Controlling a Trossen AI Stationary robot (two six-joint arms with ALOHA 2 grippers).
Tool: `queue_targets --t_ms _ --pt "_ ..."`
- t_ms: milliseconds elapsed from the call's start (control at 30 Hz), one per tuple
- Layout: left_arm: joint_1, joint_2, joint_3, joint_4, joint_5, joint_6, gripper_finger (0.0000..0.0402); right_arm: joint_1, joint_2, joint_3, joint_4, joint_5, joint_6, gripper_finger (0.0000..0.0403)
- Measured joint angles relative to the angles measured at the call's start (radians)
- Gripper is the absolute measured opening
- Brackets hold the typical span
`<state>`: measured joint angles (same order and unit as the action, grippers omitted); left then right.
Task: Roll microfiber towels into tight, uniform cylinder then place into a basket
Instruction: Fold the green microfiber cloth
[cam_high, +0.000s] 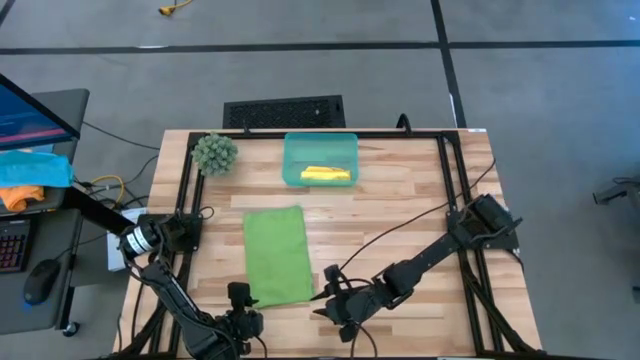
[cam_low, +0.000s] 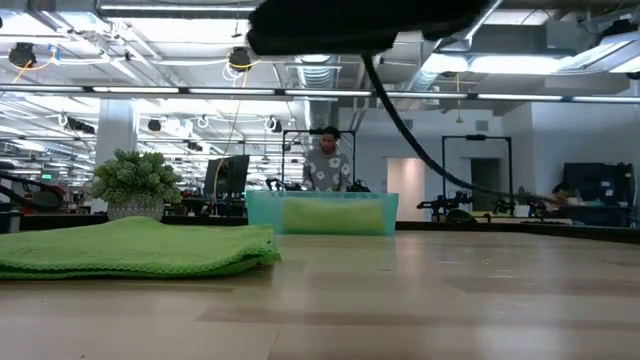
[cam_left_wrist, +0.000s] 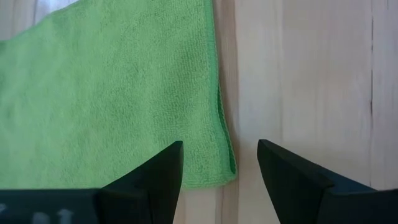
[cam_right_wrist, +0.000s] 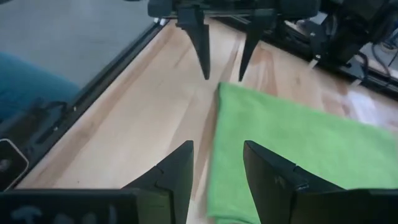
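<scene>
Hovering with jaws apart and empty, the left gripper (cam_left_wrist: 220, 163) straddled a near corner of the flat lime green towel (cam_high: 277, 255); the right gripper (cam_right_wrist: 217, 163), also apart, hung at its other near corner; yellow towel (cam_high: 326, 175) lay in the basket (cam_high: 292, 148) beyond.

towel on table: lime green (cam_high: 276, 255), plain, fine woven nap
towel in basket: bright yellow (cam_high: 326, 175)
basket: translucent teal-green (cam_high: 319, 141)
table: pale wood planks (cam_high: 400, 215), black frame
ball plant: fuzzy grey-green (cam_high: 215, 153)
</scene>
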<state>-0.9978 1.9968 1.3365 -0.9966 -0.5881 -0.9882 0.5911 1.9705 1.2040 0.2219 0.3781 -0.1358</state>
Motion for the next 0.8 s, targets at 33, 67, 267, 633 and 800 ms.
queue_targets --t_ms 33,67,267,633,800 --pt "0.000 0.000 0.000 0.000 0.001 0.000 0.0201 -0.002 0.015 0.006 0.008 -0.003 0.002 0.0163" --pt "0.000 0.000 0.000 0.000 0.003 0.000 0.0201 -0.005 0.026 0.008 0.008 -0.006 0.003 0.0163" --pt "0.003 0.000 0.000 -0.003 0.003 0.005 0.0201 -0.020 0.045 0.023 0.006 -0.011 0.002 0.0163" --pt "0.015 0.000 0.000 -0.003 -0.013 0.043 0.0201 -0.055 0.048 0.020 -0.004 -0.065 -0.004 0.0163" --pt "0.016 0.000 0.000 -0.008 -0.020 0.051 0.0201 -0.064 0.048 0.007 -0.004 -0.067 -0.004 0.0163"
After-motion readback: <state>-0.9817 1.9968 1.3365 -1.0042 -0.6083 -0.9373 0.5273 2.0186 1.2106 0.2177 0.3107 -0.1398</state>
